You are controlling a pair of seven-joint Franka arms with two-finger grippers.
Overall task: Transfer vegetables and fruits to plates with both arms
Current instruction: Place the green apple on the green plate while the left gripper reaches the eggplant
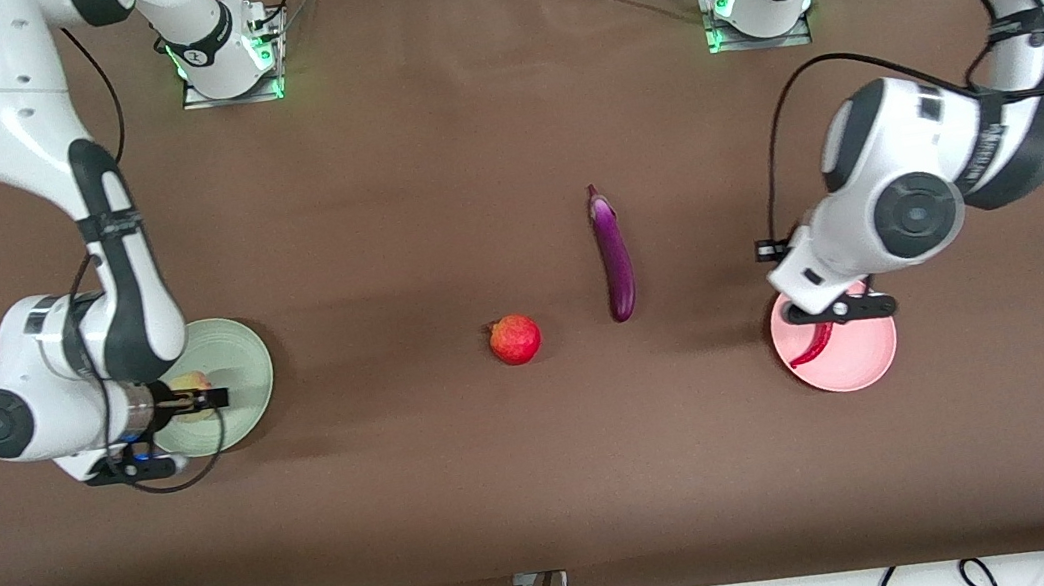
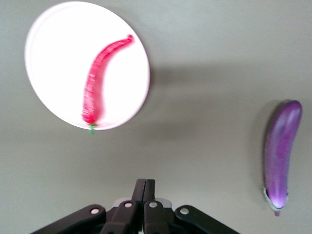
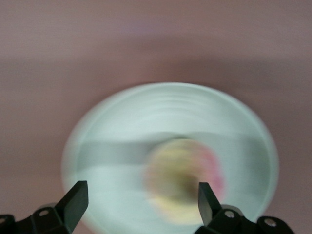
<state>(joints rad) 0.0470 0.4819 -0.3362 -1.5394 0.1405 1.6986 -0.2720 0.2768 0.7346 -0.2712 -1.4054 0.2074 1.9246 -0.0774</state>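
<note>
On the bench middle, eggplant (image 1: 615, 258) and pomegranate (image 1: 515, 339) are still waiting. My right gripper (image 3: 141, 204), spread, is hanging over the peach (image 1: 188, 386) on the green plate (image 1: 240, 355); my left gripper (image 2: 145, 191), pressed together, over the chili (image 1: 812, 345) on the pink plate (image 1: 864, 364).

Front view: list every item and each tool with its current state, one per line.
Chili pepper: lying on pink plate.
Peach: on green plate.
Pomegranate: on table, unplated.
Eggplant: on table, unplated.
Left tool: shut, empty, above pink plate.
Right tool: open, over peach.
</note>
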